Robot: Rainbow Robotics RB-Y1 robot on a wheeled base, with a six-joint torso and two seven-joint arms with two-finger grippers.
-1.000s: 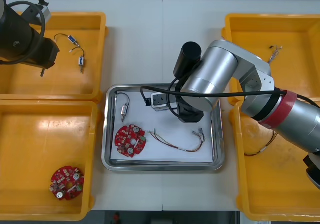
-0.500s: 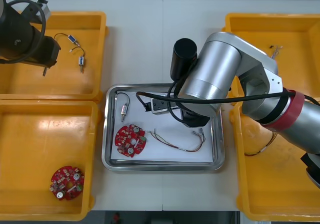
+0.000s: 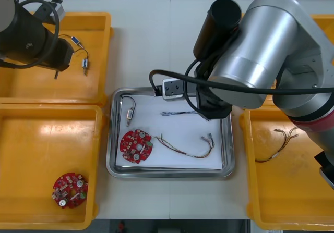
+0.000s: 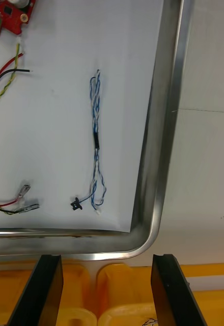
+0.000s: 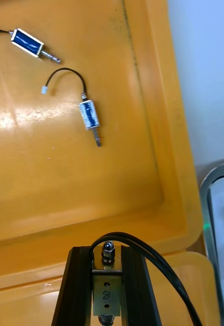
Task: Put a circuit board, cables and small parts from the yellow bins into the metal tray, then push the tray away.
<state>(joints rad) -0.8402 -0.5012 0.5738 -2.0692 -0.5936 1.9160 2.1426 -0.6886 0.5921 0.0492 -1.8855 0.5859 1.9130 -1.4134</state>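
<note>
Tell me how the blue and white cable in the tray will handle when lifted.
Probably floppy: the blue and white cable lies in loose bends in the tray, so it should droop. Likely very light, being so thin. The right hand hangs open near it; the left hand, over a yellow bin, grips a small metal part.

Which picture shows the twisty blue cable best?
Right wrist view: the blue and white cable lies whole in the metal tray. Front view: thin, beside the right arm. Left wrist view: a yellow bin instead.
</note>
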